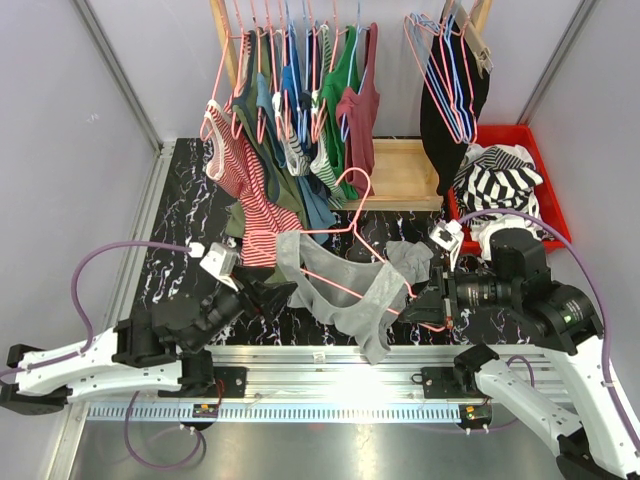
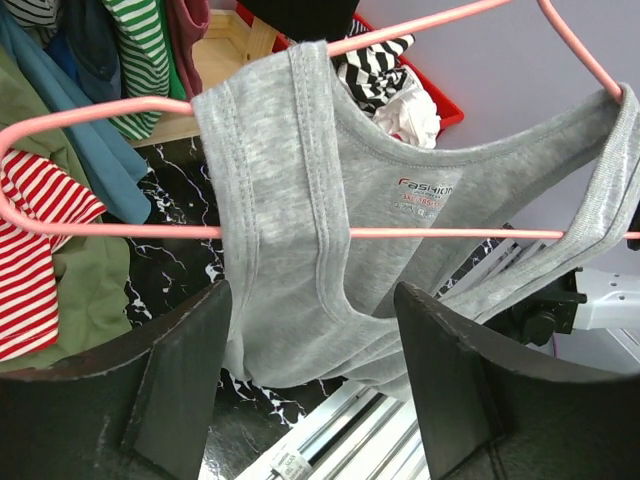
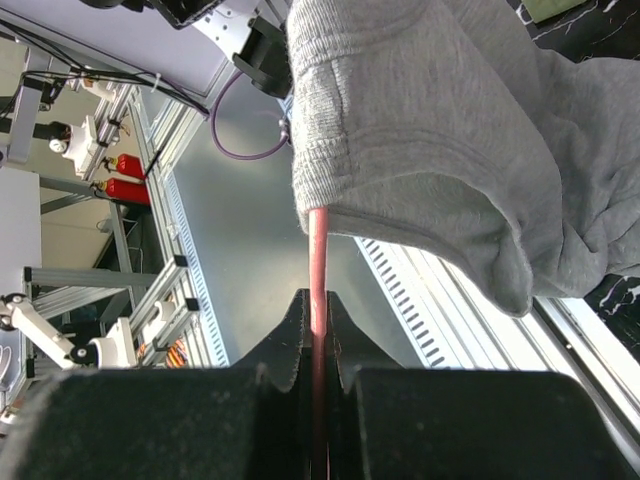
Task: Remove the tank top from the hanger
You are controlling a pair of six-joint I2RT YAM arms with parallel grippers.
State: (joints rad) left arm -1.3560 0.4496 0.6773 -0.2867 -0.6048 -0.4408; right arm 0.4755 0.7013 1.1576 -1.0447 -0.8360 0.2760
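A grey tank top (image 1: 345,290) hangs on a pink wire hanger (image 1: 350,232) held low over the table's front middle. My right gripper (image 1: 428,300) is shut on the hanger's right end; in the right wrist view the pink hanger wire (image 3: 318,250) runs between the closed jaws of the right gripper (image 3: 318,305), with the tank top's shoulder (image 3: 430,130) draped just above. My left gripper (image 2: 312,300) is open at the garment's left side. The grey tank top (image 2: 290,200) sags over the hanger bar (image 2: 430,233) just beyond the spread fingers, which clamp nothing.
At the back, a rack holds several garments on hangers (image 1: 300,110) over a wooden base (image 1: 405,170). A black garment (image 1: 450,115) hangs at the back right. A red bin (image 1: 528,150) holds striped clothes. An aluminium rail (image 1: 330,362) lines the front edge.
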